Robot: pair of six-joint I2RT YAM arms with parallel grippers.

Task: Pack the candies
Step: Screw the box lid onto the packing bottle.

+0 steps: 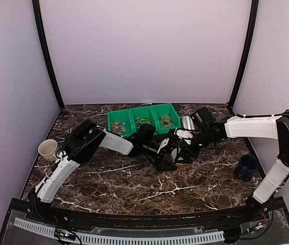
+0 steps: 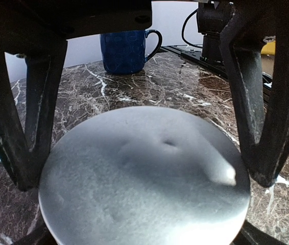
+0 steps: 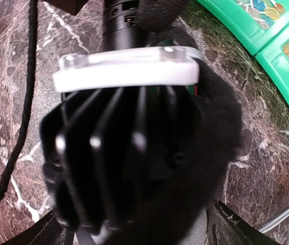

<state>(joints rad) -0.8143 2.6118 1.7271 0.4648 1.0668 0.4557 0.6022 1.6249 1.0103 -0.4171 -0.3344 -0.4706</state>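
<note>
The candies (image 1: 142, 122) lie as small mixed-colour sweets in the green three-compartment bin (image 1: 134, 111) at the back; some also show at the top right of the right wrist view (image 3: 261, 8). My left gripper (image 2: 144, 176) is shut on a round silver metal piece (image 2: 144, 178), with both fingers against its rim. In the top view both grippers meet at mid-table, the left gripper (image 1: 169, 159) and the right gripper (image 1: 176, 153) close together. My right gripper (image 3: 137, 232) hangs just over the left wrist. Its fingers stand wide apart and their tips are hidden.
A blue mug (image 1: 246, 166) stands at the right, also behind the silver piece in the left wrist view (image 2: 125, 51). A cream mug (image 1: 47, 149) stands at the left edge. A silver metal container (image 1: 188, 122) lies beside the bin's right end. The bin's green wall (image 3: 246, 38) is close.
</note>
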